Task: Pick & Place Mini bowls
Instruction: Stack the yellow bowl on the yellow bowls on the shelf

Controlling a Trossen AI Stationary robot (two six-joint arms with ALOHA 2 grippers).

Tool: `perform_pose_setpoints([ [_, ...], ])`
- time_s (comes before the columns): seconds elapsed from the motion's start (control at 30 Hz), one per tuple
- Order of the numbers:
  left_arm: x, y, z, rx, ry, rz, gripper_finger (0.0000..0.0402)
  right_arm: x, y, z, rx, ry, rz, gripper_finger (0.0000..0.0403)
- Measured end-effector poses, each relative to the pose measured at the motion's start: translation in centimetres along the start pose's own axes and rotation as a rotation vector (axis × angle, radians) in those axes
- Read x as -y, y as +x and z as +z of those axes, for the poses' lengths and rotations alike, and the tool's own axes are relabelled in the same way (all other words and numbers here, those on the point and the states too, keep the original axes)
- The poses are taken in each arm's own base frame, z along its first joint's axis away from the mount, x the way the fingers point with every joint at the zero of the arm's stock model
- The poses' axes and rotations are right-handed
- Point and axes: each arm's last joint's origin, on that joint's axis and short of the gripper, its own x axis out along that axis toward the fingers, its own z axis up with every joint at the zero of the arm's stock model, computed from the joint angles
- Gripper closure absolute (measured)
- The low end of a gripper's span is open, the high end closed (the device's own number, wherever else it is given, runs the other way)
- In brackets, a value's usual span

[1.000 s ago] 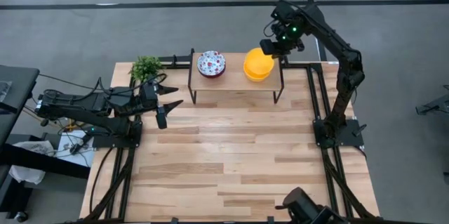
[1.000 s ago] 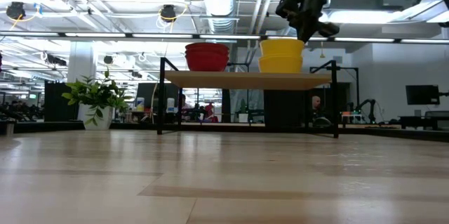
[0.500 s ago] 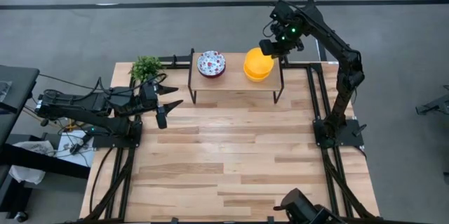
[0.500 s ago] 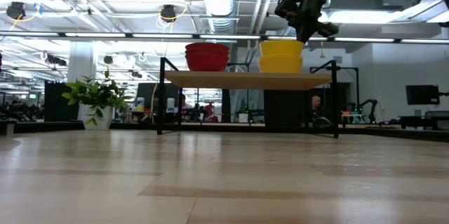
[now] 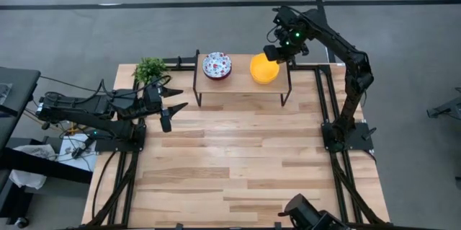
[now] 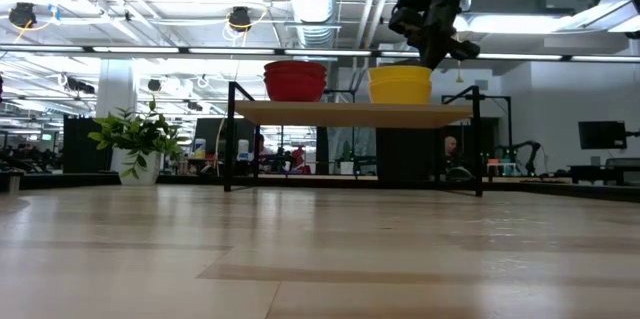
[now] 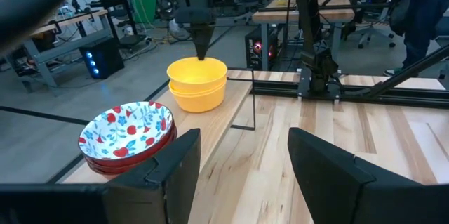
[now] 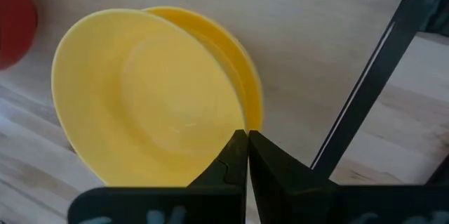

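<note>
right fingers (image 8: 246, 147) pressed together at the top yellow bowl (image 8: 151, 97) rim: spread them to straddle it before lifting.

The table (image 5: 238, 151) is surfaced in pale wood planks with visible grain and a light sheen. The raised shelf (image 5: 241, 84) at upper centre has a matching wood top on thin black metal legs. The stacked yellow bowls (image 8: 151, 97) are smooth and glossy, plain in colour. The patterned bowls (image 7: 126, 131) have a glossy white interior with red-and-blue floral print and a red exterior. The right hand (image 8: 245, 155) has matt black fingers. The surrounding floor (image 5: 108, 28) is matt grey.
</note>
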Motion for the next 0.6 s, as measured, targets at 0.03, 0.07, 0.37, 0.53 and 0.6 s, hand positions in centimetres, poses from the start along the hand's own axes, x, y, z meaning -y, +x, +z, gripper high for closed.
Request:
perform_pose_setpoints([
  [0.03,0.00,0.00,0.00,0.000,0.000,0.000,0.0187,0.00,0.00,0.00,0.000,0.000,0.000,0.0403],
  [0.07,0.00,0.00,0.00,0.000,0.000,0.000,0.0187,0.00,0.00,0.00,0.000,-0.001,0.000,0.0403],
  [0.37,0.00,0.00,0.00,0.000,0.000,0.000,0.0187,-0.09,0.02,0.03,0.005,-0.022,0.002,0.0398],
  [0.53,0.00,0.00,0.00,0.000,0.000,0.000,0.0187,-0.08,0.01,0.01,0.004,-0.022,0.001,0.0378],
  [0.6,0.00,0.00,0.00,0.000,0.000,0.000,0.0187,-0.08,0.01,0.01,0.004,-0.022,0.001,0.0367],
])
